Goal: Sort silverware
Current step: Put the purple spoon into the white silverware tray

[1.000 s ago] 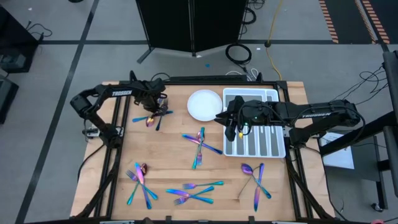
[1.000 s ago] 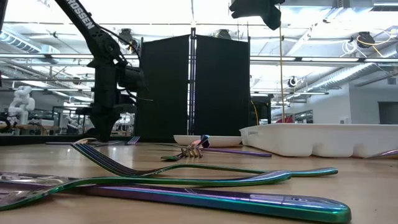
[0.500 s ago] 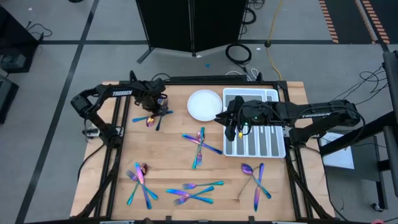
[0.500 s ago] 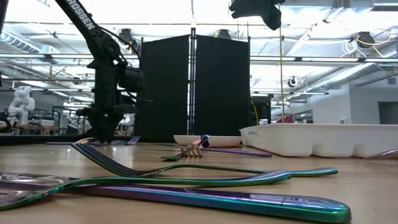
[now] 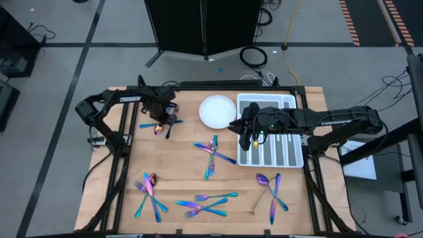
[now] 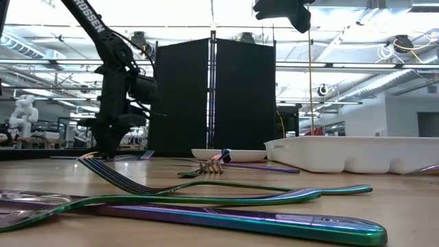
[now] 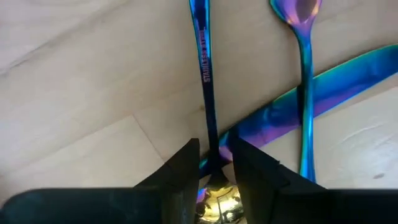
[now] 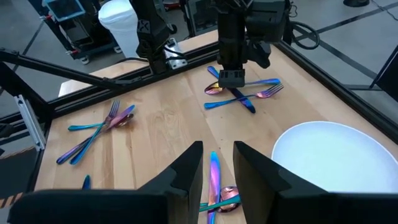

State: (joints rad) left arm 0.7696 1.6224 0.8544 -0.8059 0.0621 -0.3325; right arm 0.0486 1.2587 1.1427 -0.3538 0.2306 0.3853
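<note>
Iridescent silverware lies in loose groups on the wooden table. My left gripper [image 5: 160, 119] [image 7: 214, 163] stands down on the far-left group [image 5: 162, 125], closing on one slim blue piece. Beside that piece lie a purple-headed fork [image 7: 301, 15] and a broad blue-purple knife [image 7: 323, 93] that runs under both. My right gripper [image 5: 246, 139] [image 8: 216, 155] hangs part open and empty, well above the table at the left edge of the white tray [image 5: 294, 155]. My left gripper has the slim blue handle [image 7: 207, 118] of one piece between its two fingers, close to where that handle crosses the knife. The fingers come from above, pointing down, and lie across the handle. The piece lies flat, resting on the knife and the table.
A round white plate [image 5: 216, 111] sits left of the tray, whose compartments look empty. More silverware lies in the middle [image 5: 213, 153], near left [image 5: 149, 193], near middle [image 5: 205, 203] and near right [image 5: 271, 192]. Bare wood lies between these groups.
My left gripper has stayed down at the far-left group and shifted slightly. The right arm has kept still, and no silverware has visibly moved.
</note>
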